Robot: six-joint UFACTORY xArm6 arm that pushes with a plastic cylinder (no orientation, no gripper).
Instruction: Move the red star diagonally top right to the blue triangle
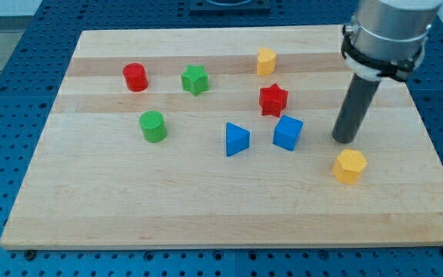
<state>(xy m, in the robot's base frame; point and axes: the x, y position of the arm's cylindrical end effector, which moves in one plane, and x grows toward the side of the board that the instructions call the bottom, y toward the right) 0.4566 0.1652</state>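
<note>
The red star (pixel 273 100) lies on the wooden board, right of centre. The blue triangle (pixel 236 139) lies below and to the left of it. A blue cube (pixel 288 132) sits just below the red star, right of the triangle. My tip (pixel 345 139) rests on the board to the right of the blue cube, below and right of the red star, touching no block. A yellow hexagon block (pixel 349 165) lies just below my tip.
A red cylinder (pixel 135 77) and a green star (pixel 194 79) lie at upper left. A green cylinder (pixel 153 126) lies at left. A yellow block (pixel 265 61) sits near the top edge. The wooden board (pixel 91 208) lies on a blue perforated table.
</note>
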